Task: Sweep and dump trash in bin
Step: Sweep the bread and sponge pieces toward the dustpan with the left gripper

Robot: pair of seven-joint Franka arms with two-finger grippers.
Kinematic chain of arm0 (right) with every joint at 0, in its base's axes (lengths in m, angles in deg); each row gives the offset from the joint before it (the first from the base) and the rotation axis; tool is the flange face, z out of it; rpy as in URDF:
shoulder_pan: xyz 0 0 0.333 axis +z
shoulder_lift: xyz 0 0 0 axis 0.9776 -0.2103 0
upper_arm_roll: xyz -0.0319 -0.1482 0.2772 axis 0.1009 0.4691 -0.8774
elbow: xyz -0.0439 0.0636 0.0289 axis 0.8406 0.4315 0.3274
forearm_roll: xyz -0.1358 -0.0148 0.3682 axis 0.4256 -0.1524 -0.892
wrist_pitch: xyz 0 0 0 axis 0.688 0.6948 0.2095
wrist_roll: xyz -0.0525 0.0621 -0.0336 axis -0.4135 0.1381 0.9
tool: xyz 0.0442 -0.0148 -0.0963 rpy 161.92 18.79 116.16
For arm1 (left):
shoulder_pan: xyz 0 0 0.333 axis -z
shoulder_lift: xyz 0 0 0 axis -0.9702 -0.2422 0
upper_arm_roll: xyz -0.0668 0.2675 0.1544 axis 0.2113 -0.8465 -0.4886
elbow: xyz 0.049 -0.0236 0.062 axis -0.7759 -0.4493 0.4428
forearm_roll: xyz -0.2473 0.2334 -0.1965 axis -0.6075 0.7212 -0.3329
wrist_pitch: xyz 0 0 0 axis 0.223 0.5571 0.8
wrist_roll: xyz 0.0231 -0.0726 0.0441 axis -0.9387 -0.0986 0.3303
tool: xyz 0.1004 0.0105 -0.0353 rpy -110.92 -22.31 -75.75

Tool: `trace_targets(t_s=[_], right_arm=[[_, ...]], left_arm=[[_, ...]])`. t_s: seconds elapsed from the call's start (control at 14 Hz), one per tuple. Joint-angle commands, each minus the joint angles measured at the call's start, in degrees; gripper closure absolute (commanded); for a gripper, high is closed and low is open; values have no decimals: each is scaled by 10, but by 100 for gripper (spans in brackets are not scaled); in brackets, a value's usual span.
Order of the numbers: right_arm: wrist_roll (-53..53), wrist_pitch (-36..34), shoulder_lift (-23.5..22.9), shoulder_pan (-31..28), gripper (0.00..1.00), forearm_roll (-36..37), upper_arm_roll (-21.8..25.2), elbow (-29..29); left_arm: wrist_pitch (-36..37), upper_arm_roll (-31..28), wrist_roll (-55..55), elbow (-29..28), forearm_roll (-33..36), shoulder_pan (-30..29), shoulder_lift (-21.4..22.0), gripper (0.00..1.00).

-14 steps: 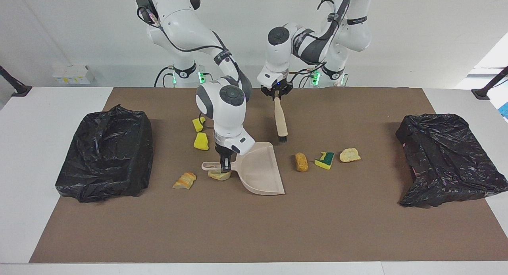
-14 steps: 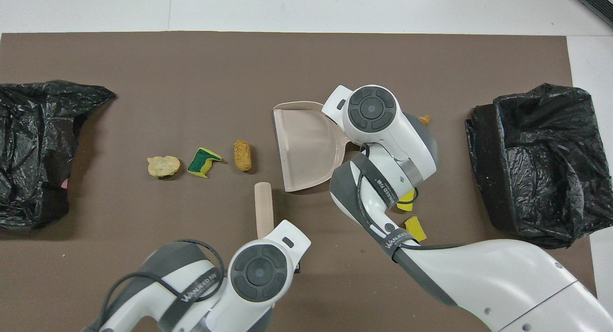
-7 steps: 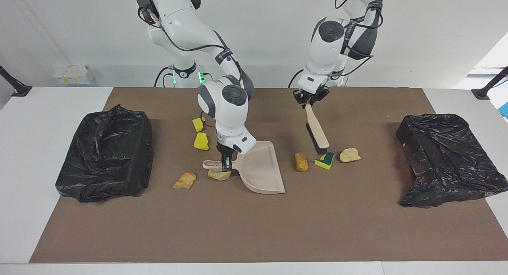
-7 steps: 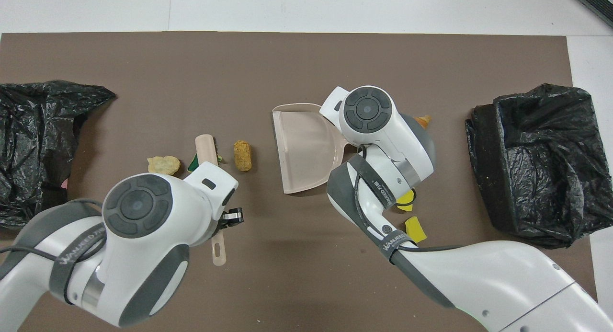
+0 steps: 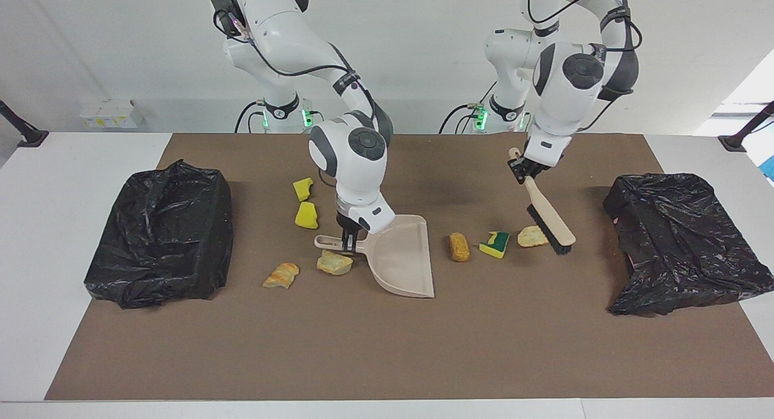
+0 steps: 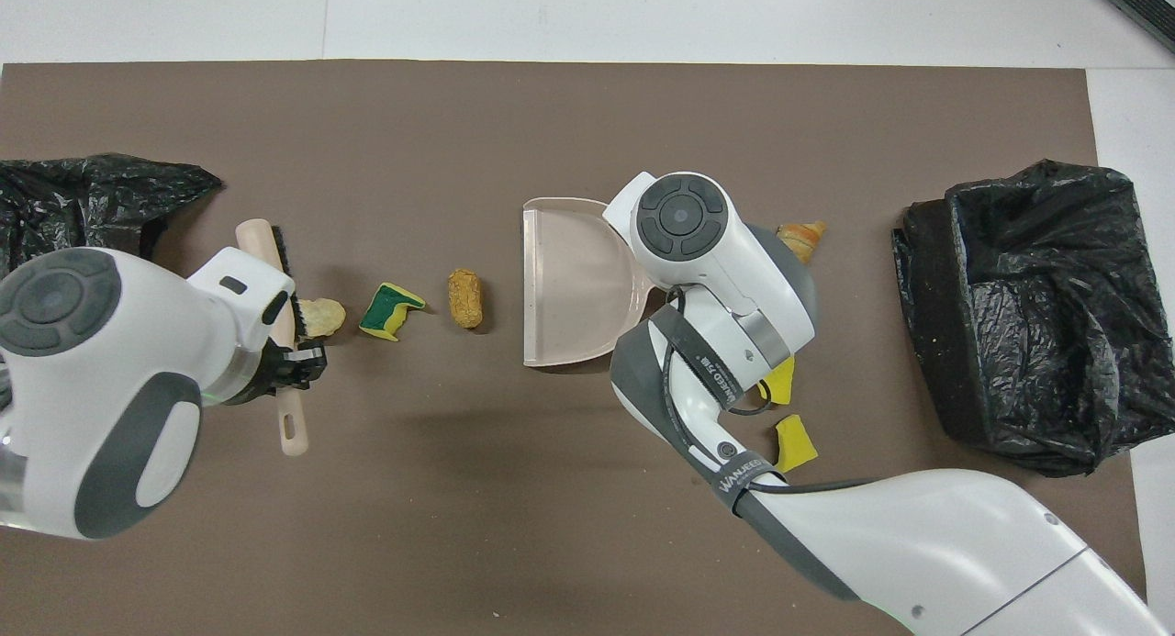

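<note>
Beige plastic, the dustpan (image 5: 399, 259) lies flat on the brown mat (image 5: 387, 346) with its open mouth turned toward the left arm's end of the table, so scraps can be pushed straight in. The right gripper (image 5: 349, 242) is clamped on the dustpan's handle, pinning it for that push. The left gripper (image 5: 521, 170) is closed around the handle of a brush (image 5: 547, 219), held in the air with its bristles facing sideways toward the pale bread lump (image 5: 533, 236), which looks like the start of a stroke toward the dustpan.

Between brush and dustpan sit 3 pieces in a row: that lump, a yellow sponge with a green face (image 5: 495, 244), and a tan-orange lump (image 5: 459, 246) nearest the dustpan's mouth. At the dustpan's handle end lie 2 bread scraps (image 5: 334, 263) and, nearer to the robots, 2 yellow sponge chunks (image 5: 306, 215). None is in the dustpan yet.
</note>
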State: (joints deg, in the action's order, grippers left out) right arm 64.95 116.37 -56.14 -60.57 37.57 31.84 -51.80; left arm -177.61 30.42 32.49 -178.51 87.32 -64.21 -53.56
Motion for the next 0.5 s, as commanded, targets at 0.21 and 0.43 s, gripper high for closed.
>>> trace_targets(t_s=[0.21, 0.43], right_arm=[[-17, -5, 9, 6, 100, -15, -10, -22], [-17, 8, 15, 8, 100, -14, -13, -36]], left_arm=[[-71, 9, -73, -86, 9, -43, -8, 100], [-95, 12, -63, -94, 8, -9, -26, 100]])
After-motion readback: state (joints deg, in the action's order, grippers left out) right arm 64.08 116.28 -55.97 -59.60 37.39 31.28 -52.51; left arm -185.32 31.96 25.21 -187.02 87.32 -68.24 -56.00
